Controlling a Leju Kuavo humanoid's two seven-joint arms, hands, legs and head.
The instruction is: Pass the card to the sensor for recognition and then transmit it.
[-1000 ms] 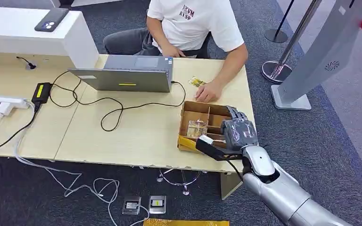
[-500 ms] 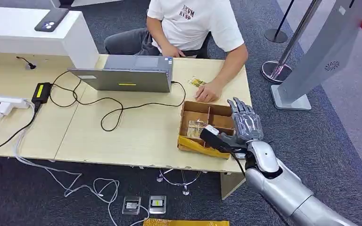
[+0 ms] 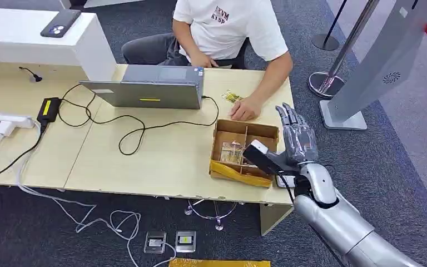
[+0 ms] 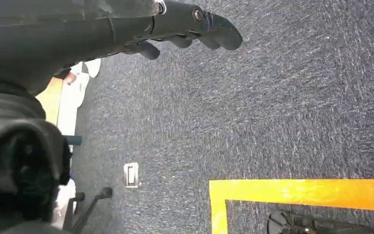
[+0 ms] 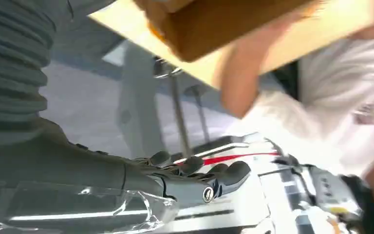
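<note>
Clear plastic wrapping (image 5: 78,214) seems to cover part of my near-straight right hand (image 3: 296,142), though that view is blurred. My left hand (image 4: 175,24) hangs loosely uncurled, holding nothing, over coarse blue-grey carpet (image 4: 272,112). On the pale smooth wooden table (image 3: 161,156) sits a divided brown cardboard box (image 3: 244,129), beside my raised right hand.

My right hand (image 3: 296,143) lifted off cardboard box (image 3: 243,151), drifted up-right in frame, fingers straightened, clear plastic wrapping on hand.
</note>
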